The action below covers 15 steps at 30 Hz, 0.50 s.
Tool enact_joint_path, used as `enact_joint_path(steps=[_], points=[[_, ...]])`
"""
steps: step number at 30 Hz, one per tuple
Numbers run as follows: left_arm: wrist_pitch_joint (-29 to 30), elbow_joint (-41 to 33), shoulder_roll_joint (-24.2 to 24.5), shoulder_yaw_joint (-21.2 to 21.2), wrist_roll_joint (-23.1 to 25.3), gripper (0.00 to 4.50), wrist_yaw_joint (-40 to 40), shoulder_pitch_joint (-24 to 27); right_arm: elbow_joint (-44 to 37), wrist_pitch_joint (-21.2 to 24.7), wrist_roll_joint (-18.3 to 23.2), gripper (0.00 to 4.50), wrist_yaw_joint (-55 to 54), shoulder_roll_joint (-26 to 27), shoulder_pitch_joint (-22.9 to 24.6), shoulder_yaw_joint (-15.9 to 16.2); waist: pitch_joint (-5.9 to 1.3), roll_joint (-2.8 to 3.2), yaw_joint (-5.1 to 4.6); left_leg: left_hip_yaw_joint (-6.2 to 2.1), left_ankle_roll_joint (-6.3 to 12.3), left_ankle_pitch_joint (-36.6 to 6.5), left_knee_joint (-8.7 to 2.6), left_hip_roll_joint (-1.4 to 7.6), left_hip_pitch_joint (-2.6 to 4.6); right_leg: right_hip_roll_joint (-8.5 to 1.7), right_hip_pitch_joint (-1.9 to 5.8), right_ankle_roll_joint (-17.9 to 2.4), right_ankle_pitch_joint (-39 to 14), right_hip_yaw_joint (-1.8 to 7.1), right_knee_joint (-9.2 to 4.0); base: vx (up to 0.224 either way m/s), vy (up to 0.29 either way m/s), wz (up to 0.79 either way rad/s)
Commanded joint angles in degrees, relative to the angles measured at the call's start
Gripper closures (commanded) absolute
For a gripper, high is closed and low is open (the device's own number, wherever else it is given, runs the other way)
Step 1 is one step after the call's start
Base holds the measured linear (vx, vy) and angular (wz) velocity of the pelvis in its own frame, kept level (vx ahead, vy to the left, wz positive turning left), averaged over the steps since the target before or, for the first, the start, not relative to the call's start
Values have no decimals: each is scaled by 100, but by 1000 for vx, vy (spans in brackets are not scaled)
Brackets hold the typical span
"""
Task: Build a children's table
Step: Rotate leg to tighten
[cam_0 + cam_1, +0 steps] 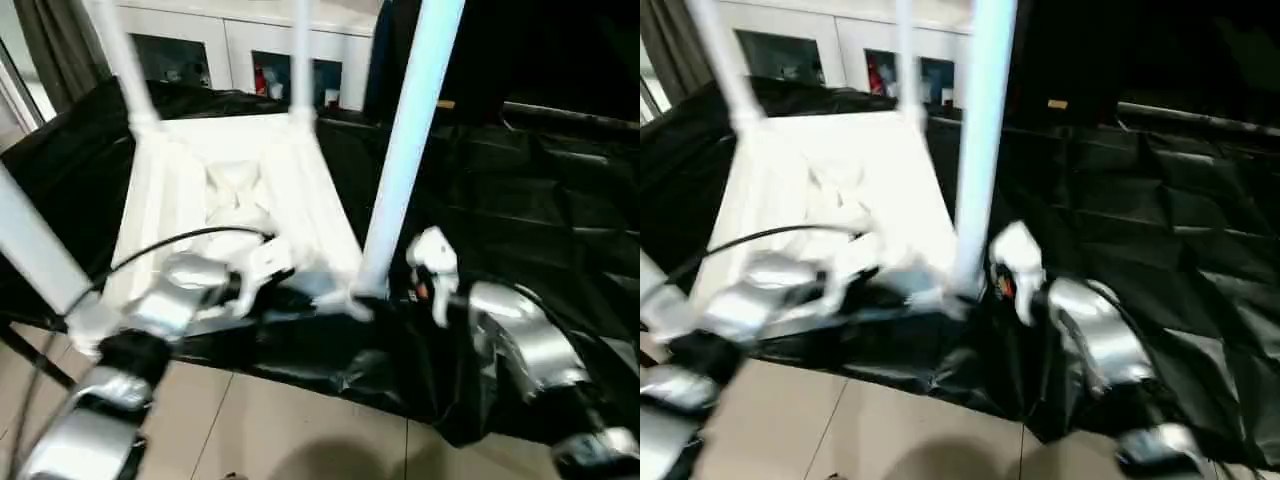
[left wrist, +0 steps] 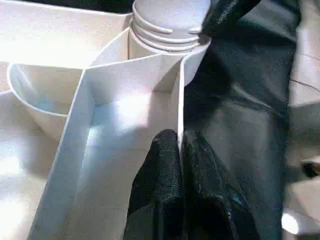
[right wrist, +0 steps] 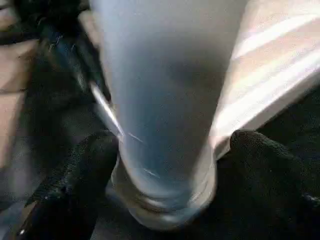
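A: Where's the table?

B: Upside down on the black sheet (image 1: 520,240) — the tabletop (image 1: 235,190) has its ribs facing up and legs standing in the corners. The near right leg (image 1: 405,150) sits in its socket (image 2: 170,37).

A: And the grippers?

B: The left gripper (image 2: 180,150) is pinched together on the tabletop's thin edge wall. The right gripper (image 3: 167,165) has its fingers apart, either side of that leg's base, not squeezing.

A: Risk?

B: If threads show above the socket, the leg may be loose — a nudge could tilt it.
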Motion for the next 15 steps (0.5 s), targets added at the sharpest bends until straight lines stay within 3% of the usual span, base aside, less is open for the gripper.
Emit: enact_joint_path(steps=[1, 6, 12, 15], points=[[40, -61, -88, -122, -105, 450, -178, 50, -124, 56, -16, 54, 122, -77, -36, 79, -339, 1, -7, 30, 397, -816, -343, 143, 18, -409, 322, -1364, -524, 275, -356, 0, 0, 0], [74, -114, -83, -62, -126, 450, -119, 64, -28, 90, 0, 70, 78, 71, -145, 62, -333, 10, -16, 5, 232, -957, -361, 135, 11, -429, 334, -1189, -999, 280, -391, 0, 0, 0], [143, -209, -47, -98, -112, 450, -176, 104, -69, 194, 121, 108, 196, 95, -103, 70, -361, 21, -13, 6, 277, -688, -339, 133, 0, -408, 349, -1295, -456, 278, -331, 0, 0, 0], [141, -201, -30, -98, -101, 450, -181, 118, -48, 204, 127, 144, 210, 88, -71, 84, -354, 12, -14, 12, 279, -751, -340, 125, 6, -409, 351, -1299, -536, 275, -343, 0, 0, 0]])
